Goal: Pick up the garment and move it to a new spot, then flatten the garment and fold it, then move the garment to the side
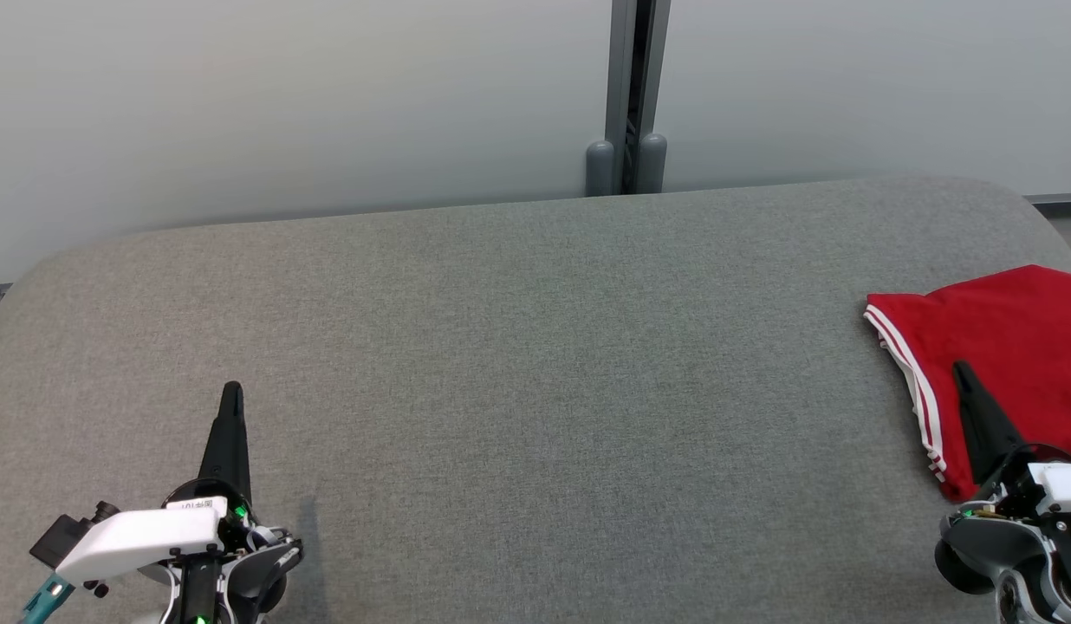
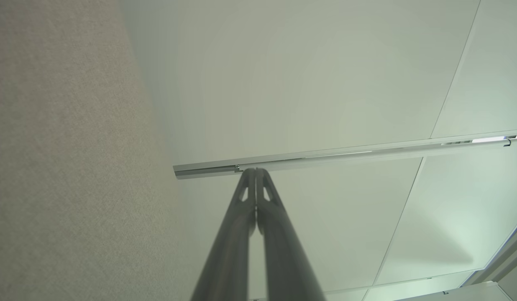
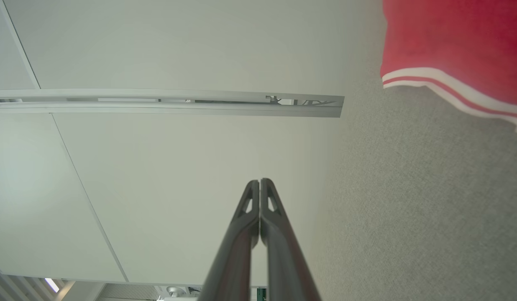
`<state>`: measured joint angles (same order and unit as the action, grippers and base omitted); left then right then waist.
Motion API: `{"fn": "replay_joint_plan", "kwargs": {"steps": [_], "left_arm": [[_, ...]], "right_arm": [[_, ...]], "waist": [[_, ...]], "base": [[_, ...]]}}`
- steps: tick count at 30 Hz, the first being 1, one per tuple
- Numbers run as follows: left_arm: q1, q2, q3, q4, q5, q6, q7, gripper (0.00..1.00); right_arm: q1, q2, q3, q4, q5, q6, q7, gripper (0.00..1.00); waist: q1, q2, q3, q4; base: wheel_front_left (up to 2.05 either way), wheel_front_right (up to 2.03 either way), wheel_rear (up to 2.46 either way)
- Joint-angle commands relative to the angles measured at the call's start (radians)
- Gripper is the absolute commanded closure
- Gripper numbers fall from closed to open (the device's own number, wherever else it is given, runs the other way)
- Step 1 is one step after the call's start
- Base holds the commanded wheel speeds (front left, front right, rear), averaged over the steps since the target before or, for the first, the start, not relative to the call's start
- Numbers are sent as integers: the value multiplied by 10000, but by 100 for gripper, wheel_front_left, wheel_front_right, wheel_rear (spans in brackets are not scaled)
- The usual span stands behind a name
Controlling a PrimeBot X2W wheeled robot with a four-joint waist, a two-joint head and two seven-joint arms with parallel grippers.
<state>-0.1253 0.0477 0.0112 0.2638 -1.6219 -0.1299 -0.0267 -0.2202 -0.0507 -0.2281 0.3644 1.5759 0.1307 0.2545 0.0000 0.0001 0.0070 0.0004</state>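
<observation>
On the grey padded table (image 1: 535,347), the red garment (image 1: 1012,347) lies folded at three o'clock, close to the edge. The left gripper (image 1: 231,392) and right gripper (image 1: 961,371) are both clenched and empty. The right one, clear of the cloth, hangs still above the table.

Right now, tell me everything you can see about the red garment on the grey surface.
The red garment looks like soft, smooth fabric, with two white stripes along its left edge. It lies folded and fairly flat, layers stacked at that edge. It rests at the far right of the grey padded surface, partly cut off by the picture's edge. The right gripper, shut and empty, stands in front of it in the head view; it does not touch the cloth.
</observation>
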Motion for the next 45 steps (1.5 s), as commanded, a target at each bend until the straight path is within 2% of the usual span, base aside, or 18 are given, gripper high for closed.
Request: {"fn": "replay_joint_plan", "kwargs": {"steps": [1, 45], "left_arm": [[-113, 24, 24, -4, -19, -41, 6, 100], [-113, 24, 11, -6, -30, -42, -5, 100]], "right_arm": [[-68, -23, -47, -1, 30, 0, 4, 100], [-69, -18, -56, -1, 19, 0, 13, 100]], "waist": [[0, -1, 0, 0], [0, -1, 0, 0]], "base": [[0, 0, 0], [0, 0, 0]]}}
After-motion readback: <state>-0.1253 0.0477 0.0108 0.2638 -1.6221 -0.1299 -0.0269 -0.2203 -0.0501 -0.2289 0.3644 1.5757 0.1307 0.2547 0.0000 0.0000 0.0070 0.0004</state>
